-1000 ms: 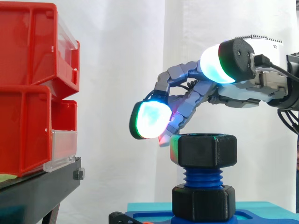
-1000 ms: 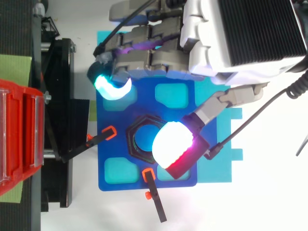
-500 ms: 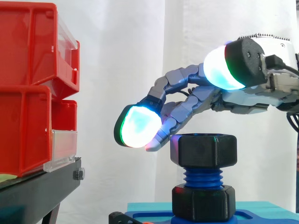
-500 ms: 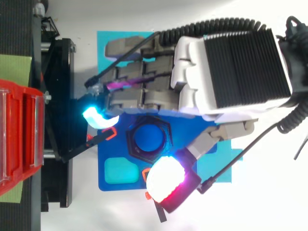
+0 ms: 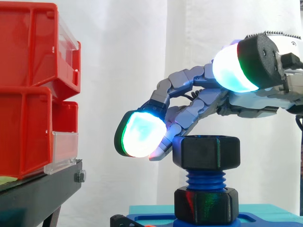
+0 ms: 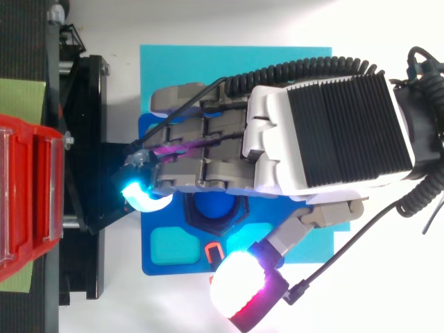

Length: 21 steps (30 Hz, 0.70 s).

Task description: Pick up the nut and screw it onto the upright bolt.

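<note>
**Inspector A:** Condition of the hand (image 5: pixel 203 101)?

**Inspector B:** Open. The fingers are lightly bent and stretched leftward over the nut, with nothing gripped. The leading fingertips (image 5: pixel 140 135), glowing white with a green rim, sit past the nut's upper left edge. The thumb (image 5: pixel 233 66) is lifted high on the right, well apart from the fingers.

**Inspector A:** Contact with the nut (image 5: pixel 206 151)?

**Inspector B:** The lowest finger lies just beside the nut's top left corner. Whether it touches cannot be told. From above, the fingers cover only the upper edge of the nut.

**Inspector A:** The nut itself?

**Inspector B:** Black, hexagonal and level, seated on top of the upright blue bolt (image 5: pixel 204 180), with bare thread below it. A second black nut (image 5: pixel 206 205) sits at the bolt's foot, on a blue base plate (image 6: pixel 149 258) over a cyan mat (image 6: pixel 208 62).

**Inspector A:** Surroundings?

**Inspector B:** Red bins (image 5: pixel 28 94) on a black stand (image 5: pixel 38 196) to the left, well apart from the bolt.
</note>
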### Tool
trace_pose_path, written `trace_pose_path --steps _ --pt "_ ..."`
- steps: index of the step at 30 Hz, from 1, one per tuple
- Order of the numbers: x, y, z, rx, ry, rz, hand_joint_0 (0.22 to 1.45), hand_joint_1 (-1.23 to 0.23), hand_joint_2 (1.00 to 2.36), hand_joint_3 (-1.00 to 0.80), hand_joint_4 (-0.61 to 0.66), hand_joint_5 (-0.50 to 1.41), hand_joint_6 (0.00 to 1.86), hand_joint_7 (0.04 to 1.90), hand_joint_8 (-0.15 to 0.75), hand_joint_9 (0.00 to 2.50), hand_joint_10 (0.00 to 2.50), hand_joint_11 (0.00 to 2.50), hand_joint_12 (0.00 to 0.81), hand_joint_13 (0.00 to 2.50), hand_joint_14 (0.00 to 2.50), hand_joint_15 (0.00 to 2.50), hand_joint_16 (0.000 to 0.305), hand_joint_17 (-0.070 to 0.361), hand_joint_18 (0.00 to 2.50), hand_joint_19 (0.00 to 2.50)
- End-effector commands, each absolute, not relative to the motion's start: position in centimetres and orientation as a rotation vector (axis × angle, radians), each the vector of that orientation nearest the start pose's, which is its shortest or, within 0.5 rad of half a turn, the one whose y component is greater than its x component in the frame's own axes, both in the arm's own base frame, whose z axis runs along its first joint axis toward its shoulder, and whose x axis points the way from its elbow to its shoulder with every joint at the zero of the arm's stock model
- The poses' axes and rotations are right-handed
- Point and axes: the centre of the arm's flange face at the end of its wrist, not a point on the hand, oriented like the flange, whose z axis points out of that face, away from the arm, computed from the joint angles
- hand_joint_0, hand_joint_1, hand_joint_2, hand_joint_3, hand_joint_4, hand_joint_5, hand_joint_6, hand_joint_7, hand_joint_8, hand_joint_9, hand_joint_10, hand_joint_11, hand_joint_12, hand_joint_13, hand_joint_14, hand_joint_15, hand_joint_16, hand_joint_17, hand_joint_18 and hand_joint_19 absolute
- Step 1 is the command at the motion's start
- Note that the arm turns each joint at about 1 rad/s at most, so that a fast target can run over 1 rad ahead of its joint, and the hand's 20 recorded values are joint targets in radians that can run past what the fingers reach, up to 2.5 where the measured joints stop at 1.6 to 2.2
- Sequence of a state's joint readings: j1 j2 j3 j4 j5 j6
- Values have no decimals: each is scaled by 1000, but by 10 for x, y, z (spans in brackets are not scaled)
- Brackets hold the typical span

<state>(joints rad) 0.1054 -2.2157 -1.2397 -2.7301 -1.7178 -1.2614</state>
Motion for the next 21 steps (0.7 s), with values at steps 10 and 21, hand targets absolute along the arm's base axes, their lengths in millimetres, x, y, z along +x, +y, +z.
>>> trace_pose_path --steps 10,21 --pt "744 -39 291 29 1495 447 522 -193 1000 -500 297 -61 504 894 260 710 0 0 286 516 0 0 33 74 285 0" --pt "743 -45 291 33 1496 439 530 -239 1000 -500 288 -24 504 1103 271 771 0 0 271 560 0 0 29 65 318 0"
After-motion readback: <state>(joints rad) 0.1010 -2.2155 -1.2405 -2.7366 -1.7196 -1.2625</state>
